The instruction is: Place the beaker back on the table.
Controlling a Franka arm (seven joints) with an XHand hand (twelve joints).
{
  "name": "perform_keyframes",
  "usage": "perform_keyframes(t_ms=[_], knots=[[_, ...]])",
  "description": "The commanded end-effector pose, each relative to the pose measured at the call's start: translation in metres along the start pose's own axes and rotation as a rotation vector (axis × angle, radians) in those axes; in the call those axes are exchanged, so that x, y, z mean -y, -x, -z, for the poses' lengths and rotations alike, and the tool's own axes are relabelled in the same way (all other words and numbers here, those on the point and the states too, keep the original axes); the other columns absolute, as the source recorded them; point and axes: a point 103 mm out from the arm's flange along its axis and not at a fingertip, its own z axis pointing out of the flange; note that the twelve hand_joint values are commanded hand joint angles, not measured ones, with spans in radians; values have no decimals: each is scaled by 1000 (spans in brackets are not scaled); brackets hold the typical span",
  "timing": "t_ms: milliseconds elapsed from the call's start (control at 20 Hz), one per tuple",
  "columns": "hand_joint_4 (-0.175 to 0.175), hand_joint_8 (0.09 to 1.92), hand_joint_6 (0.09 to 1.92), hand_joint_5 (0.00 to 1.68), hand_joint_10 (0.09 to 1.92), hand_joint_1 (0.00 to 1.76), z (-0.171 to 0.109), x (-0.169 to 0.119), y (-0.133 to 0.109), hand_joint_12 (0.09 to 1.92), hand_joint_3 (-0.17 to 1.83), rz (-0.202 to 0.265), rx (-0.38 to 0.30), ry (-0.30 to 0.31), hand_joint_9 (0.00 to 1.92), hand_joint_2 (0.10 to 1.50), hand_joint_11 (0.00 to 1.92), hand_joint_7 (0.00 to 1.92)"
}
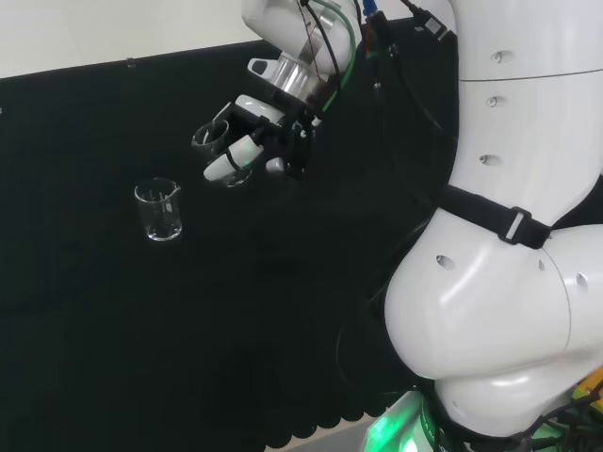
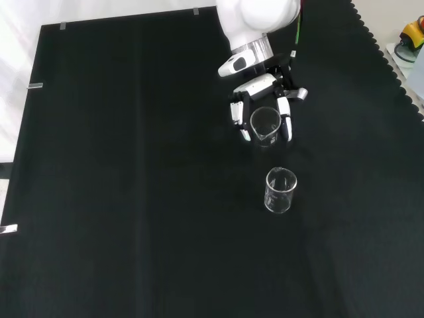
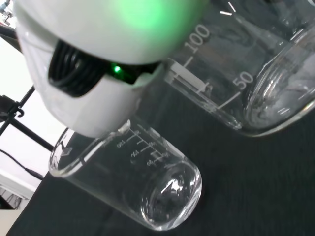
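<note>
A clear glass beaker sits inside the curled fingers of the black and white hand, held well above the black cloth. In the wrist view this held beaker is close and large, beside a white part of the hand. A second clear beaker stands upright on the cloth, apart from the hand; in the front view it is nearer the camera than the held one.
Black cloth covers the bench, with a scalloped edge at the front view's right. The arm's big white links stand at the head view's right. A yellow and red object lies off the cloth at the front view's top right.
</note>
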Motion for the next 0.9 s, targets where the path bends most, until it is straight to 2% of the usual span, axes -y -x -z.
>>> perform_keyframes(t_ms=[50,550,900], knots=[[-175,578,613,1327,491,1327,-10,4,8,662,826,12,-40,3,1634,535,1278,1392],[-175,569,605,1329,477,1327,-24,7,13,656,820,30,-87,18,1632,537,1269,1395],[-175,525,564,1342,420,1327,-37,2,13,650,787,46,-91,19,1640,551,1263,1408]])
